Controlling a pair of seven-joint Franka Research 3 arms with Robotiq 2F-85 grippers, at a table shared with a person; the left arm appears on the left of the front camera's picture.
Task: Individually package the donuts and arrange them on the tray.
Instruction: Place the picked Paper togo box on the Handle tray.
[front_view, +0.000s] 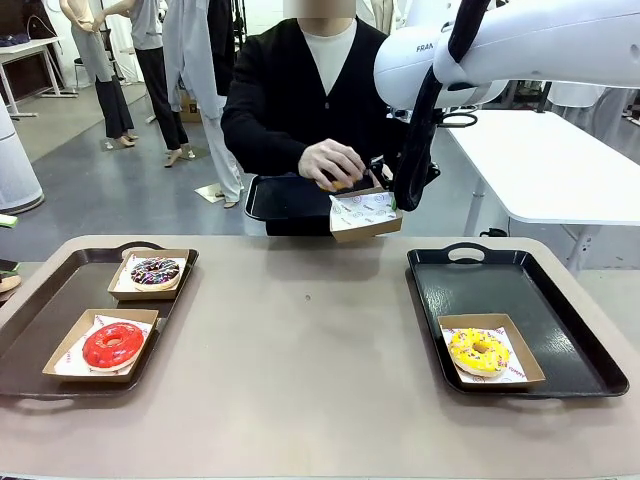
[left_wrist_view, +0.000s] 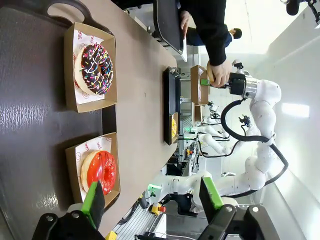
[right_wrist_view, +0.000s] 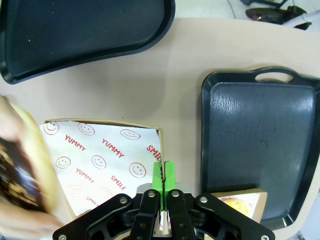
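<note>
My right gripper (front_view: 392, 200) is shut on the rim of a paper-lined cardboard box (front_view: 365, 213), held in the air over the table's far edge. In the right wrist view my right gripper (right_wrist_view: 163, 176) pinches the wall of that box (right_wrist_view: 100, 157). The person's hand (front_view: 330, 163) holds a dark donut (right_wrist_view: 17, 175), blurred, at the box's edge. The red donut (front_view: 112, 344) and a dark sprinkled donut (front_view: 155, 271) lie in boxes on the left tray (front_view: 40, 320). The yellow donut (front_view: 479, 351) sits boxed on the right tray (front_view: 540, 300). My left gripper (left_wrist_view: 152, 197) hangs open off to the left.
A third black tray (front_view: 285, 200) rests in front of the person at the far side. A white table (front_view: 560, 160) stands at the back right. Bare tabletop (front_view: 300, 340) lies between the two near trays.
</note>
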